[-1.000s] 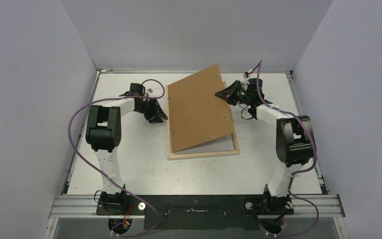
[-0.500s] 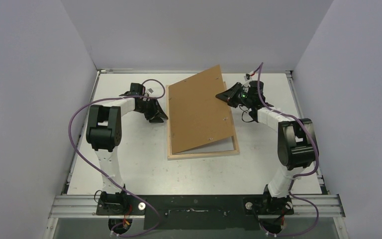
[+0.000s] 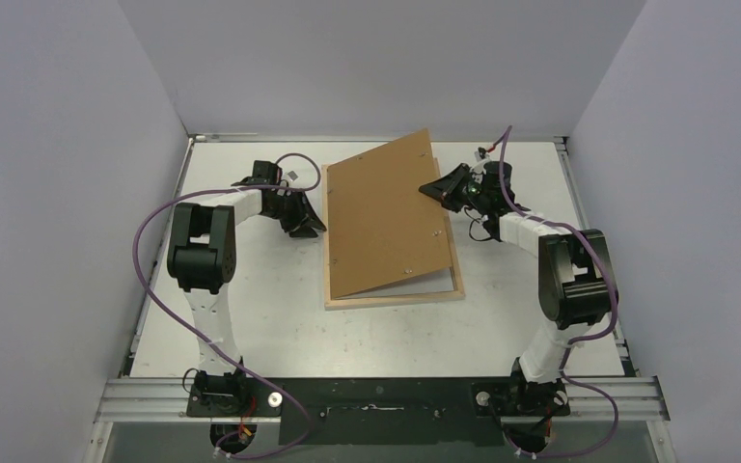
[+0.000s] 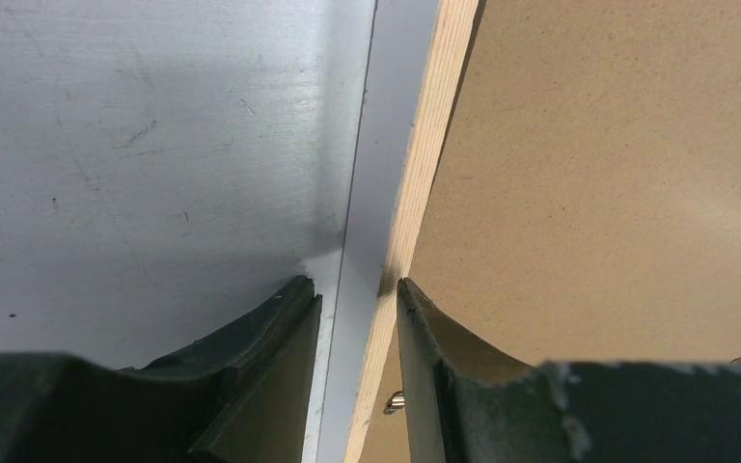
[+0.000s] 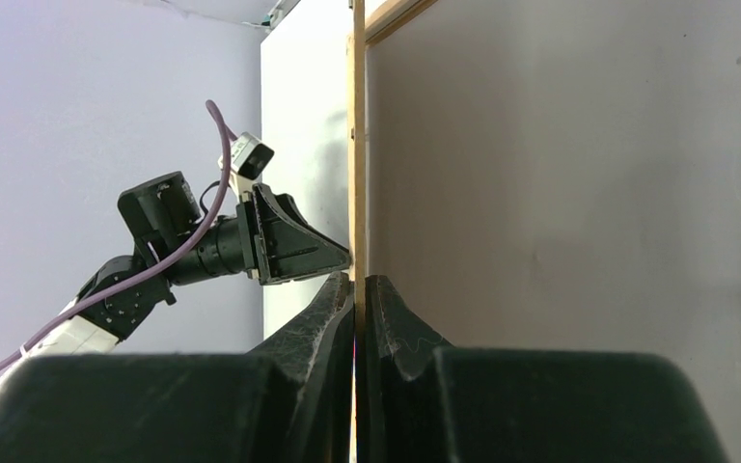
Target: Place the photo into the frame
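My right gripper (image 3: 437, 185), clamped on the hardboard backing (image 3: 386, 212), now lowers it slightly over the frame (image 3: 396, 298); whether my left gripper (image 4: 355, 289) at 9 o'clock grips the rim, I cannot tell.

On the table (image 3: 251, 318) the hardboard sheet (image 3: 386, 217) tilts over the frame (image 3: 396, 299), between the left gripper (image 3: 307, 224) and right gripper (image 3: 436, 188).

Our plain little booth, seen from above

We've got a pale grey tabletop (image 3: 251, 318), scuffed and scratched up close, boxed in by flat lavender-grey walls: back wall (image 3: 376, 68), left wall (image 3: 48, 193), right wall (image 3: 695, 193). A silver aluminium rail (image 3: 386, 388) runs along the near edge, with a black plate (image 3: 376, 417) just below it. Soft, even light.
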Motion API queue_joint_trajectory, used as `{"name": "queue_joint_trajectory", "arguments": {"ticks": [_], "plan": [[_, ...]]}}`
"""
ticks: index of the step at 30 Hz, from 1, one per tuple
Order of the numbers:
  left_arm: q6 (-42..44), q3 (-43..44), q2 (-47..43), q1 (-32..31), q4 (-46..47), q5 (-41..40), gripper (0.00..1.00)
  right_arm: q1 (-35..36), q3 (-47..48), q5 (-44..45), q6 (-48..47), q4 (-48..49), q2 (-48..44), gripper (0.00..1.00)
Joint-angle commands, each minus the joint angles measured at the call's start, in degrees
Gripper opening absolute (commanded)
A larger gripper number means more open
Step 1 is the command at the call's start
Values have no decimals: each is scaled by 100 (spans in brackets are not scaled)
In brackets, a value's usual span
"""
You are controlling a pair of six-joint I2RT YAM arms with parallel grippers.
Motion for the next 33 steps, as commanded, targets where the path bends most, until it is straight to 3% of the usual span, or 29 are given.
{"name": "queue_joint_trajectory", "arguments": {"ticks": [1, 10, 17, 22, 29, 33], "plan": [[198, 148, 148, -33, -94, -146, 34, -1, -22, -161, 58, 482, 73, 3], [211, 158, 167, -36, -124, -155, 34, -111, -23, -613, 198, 851, 406, 2], [222, 167, 185, -40, -136, -163, 34, -130, 35, -718, 130, 797, 617, 20], [253, 184, 195, -40, -174, -207, 34, -132, 17, -646, 98, 719, 620, 23], [310, 256, 224, -39, -241, -266, 34, -219, 54, -733, 102, 739, 698, 5], [378, 293, 257, -39, -301, -333, 34, -274, 60, -922, 111, 809, 719, 0]]}}
